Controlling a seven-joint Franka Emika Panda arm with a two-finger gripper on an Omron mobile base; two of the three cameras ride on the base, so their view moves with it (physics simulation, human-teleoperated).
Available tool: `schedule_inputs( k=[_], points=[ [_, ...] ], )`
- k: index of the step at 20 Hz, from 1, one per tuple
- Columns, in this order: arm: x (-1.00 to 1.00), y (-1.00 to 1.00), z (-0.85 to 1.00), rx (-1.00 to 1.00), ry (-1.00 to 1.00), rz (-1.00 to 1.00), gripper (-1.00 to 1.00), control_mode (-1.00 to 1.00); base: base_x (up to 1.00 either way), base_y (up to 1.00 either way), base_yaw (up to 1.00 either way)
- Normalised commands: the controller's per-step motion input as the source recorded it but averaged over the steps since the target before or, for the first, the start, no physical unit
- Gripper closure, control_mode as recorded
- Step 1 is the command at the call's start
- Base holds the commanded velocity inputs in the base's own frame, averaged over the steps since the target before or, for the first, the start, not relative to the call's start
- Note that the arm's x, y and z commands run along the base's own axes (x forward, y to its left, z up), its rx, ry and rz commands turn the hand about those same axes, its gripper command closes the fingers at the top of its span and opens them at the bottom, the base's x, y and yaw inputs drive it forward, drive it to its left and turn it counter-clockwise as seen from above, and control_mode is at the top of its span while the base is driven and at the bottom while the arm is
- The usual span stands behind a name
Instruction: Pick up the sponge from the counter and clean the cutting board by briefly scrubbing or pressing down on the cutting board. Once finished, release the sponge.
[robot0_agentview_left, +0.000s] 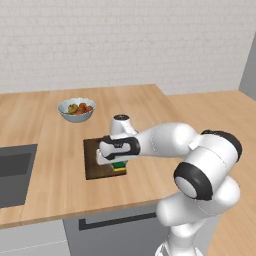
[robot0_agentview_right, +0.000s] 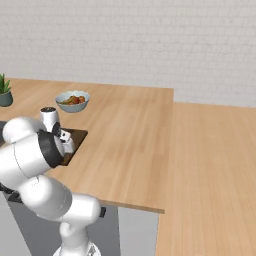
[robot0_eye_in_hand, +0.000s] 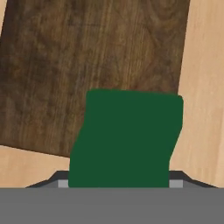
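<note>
The sponge (robot0_agentview_left: 119, 166) sits at the near right corner of the cutting board (robot0_agentview_left: 95, 165), directly under the robot's hand, its green layer above a thin yellow strip that shows at the bottom in the left base view. In the hand view the sponge (robot0_eye_in_hand: 127, 138) is a dark green block low in the middle, overlapping the board's (robot0_eye_in_hand: 87, 57) edge where dark wood meets the lighter surface (robot0_eye_in_hand: 203, 87). The gripper (robot0_agentview_left: 116, 161) points straight down onto it, and the sponge appears held between the fingers, with the fingertips showing on either side of the block at the bottom of the hand view. Whether the sponge is pressed flat on the board or just above it cannot be told. The board lies flat on the light-brown wooden surface (robot0_agentview_left: 65, 195), close to its front edge, and in the right base view it (robot0_agentview_right: 77, 136) peeks out dark beside the arm's wrist. Behind the board, well apart, stands a pale bowl (robot0_agentview_left: 76, 110) holding fruit. To the left, a grey sink basin (robot0_agentview_left: 12, 175) is set into the surface. In the right base view a small potted plant (robot0_agentview_right: 4, 91) stands at the far left edge.
</note>
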Motion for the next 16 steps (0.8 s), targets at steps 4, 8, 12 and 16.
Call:
schedule_inputs(
  k=[4,8,12,16],
  points=[
    [0.09,0.03,-0.11,0.00,0.00,0.13,1.00,-1.00,0.00,0.00,0.00],
    [0.09,0.00,-0.16,0.00,0.00,0.04,1.00,-1.00,0.00,0.00,0.00],
    [0.01,0.00,-0.16,0.00,0.00,0.01,1.00,-1.00,0.00,0.00,0.00],
    [0.00,0.00,-0.17,0.00,0.00,0.01,1.00,-1.00,0.00,0.00,0.00]
  ],
)
